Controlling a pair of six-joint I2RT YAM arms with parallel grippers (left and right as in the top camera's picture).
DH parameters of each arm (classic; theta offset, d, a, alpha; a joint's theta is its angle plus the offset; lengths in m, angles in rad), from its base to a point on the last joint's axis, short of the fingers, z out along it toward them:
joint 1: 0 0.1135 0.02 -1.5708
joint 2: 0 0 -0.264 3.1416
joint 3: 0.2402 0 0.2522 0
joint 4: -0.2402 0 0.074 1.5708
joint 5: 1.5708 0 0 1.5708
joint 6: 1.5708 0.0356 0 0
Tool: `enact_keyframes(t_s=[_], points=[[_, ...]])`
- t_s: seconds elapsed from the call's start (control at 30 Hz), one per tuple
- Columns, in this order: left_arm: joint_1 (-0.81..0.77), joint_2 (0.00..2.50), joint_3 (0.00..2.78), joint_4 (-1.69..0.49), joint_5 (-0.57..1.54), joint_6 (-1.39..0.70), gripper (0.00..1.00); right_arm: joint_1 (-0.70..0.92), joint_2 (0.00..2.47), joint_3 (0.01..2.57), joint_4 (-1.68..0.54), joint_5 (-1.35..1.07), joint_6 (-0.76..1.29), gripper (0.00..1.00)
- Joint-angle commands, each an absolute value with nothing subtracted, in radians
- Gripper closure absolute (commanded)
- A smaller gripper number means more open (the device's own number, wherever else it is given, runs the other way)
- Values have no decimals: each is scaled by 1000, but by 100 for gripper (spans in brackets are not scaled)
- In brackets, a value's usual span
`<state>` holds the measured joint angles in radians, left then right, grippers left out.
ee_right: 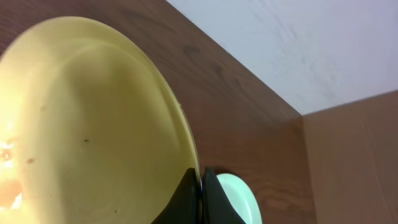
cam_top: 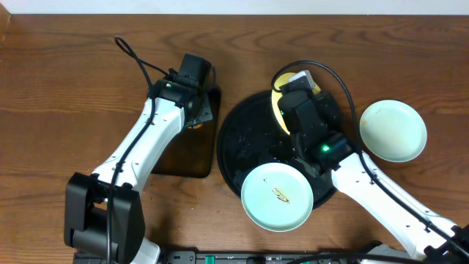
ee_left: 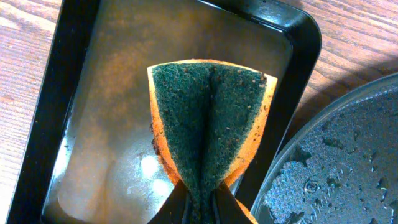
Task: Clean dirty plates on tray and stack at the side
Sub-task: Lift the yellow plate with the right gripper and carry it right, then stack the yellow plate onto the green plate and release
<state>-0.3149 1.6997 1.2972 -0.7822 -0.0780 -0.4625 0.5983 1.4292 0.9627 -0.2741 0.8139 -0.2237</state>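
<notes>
The pale yellow plate [cam_top: 276, 108] stands tilted on edge over the back of the round black tray [cam_top: 238, 147]. My right gripper [cam_top: 292, 99] is shut on its rim. In the right wrist view the yellow plate [ee_right: 81, 124] fills the left, pinched between my fingers [ee_right: 200, 180]. A mint-white plate [cam_top: 277, 196] with brown smears at its centre lies on the tray's front edge. A second mint-white plate [cam_top: 393, 130] lies on the bare wood to the right and also shows in the right wrist view [ee_right: 239, 199]. My left gripper [ee_left: 202, 202] is shut on a green-and-orange sponge [ee_left: 208, 112].
The sponge hangs over a rectangular dark brown tray [ee_left: 81, 124], which shows in the overhead view [cam_top: 183, 158] left of the black tray. The black tray's floor [ee_left: 336, 168] is wet with droplets. Bare wood-grain table [cam_top: 58, 88] lies around.
</notes>
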Motion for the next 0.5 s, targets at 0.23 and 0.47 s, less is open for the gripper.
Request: enact_keyframes(t_s=[0.23, 0.47], points=[[-313, 1673, 1299, -785, -91, -445, 92, 430, 1399, 963, -281, 863, -66, 99], [-313, 1673, 1299, -785, -91, -445, 92, 179, 1372, 963, -352, 745, 102, 99]])
